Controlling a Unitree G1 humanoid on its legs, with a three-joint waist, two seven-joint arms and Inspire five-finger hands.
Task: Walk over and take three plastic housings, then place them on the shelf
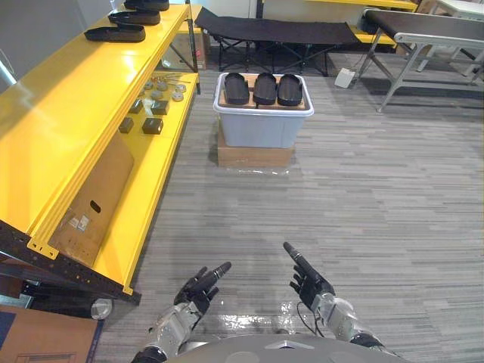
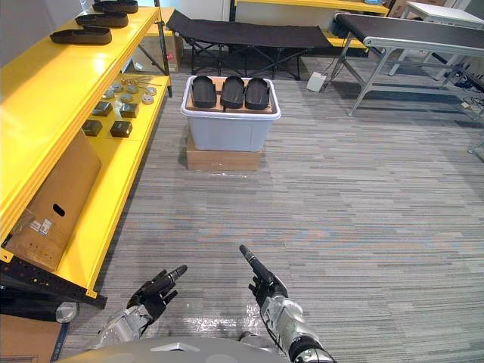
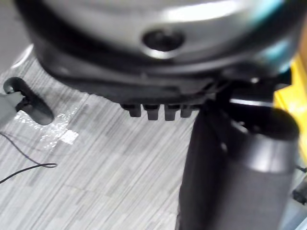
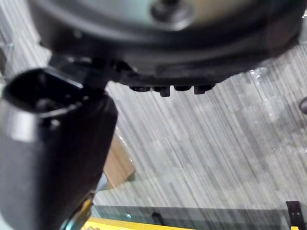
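Note:
Three black plastic housings (image 1: 236, 88) (image 1: 265, 88) (image 1: 290, 89) lie side by side on a board atop a grey bin (image 1: 261, 125), far ahead across the floor. The yellow shelf (image 1: 76, 113) runs along the left, and its top level holds more black housings (image 1: 115, 33). My left hand (image 1: 198, 286) and right hand (image 1: 306, 278) hover low over the grey floor near me. Both are open with fingers stretched forward and hold nothing. In the wrist views the left hand (image 3: 235, 163) and right hand (image 4: 53, 158) also hold nothing.
The bin rests on a cardboard box (image 1: 255, 156). A cardboard sheet (image 1: 94, 200) and small metal parts (image 1: 155, 94) lie on the shelf's lower level. A black cot (image 1: 276, 32) and a conveyor table (image 1: 431, 26) stand at the back. A small white box (image 1: 345, 77) sits on the floor.

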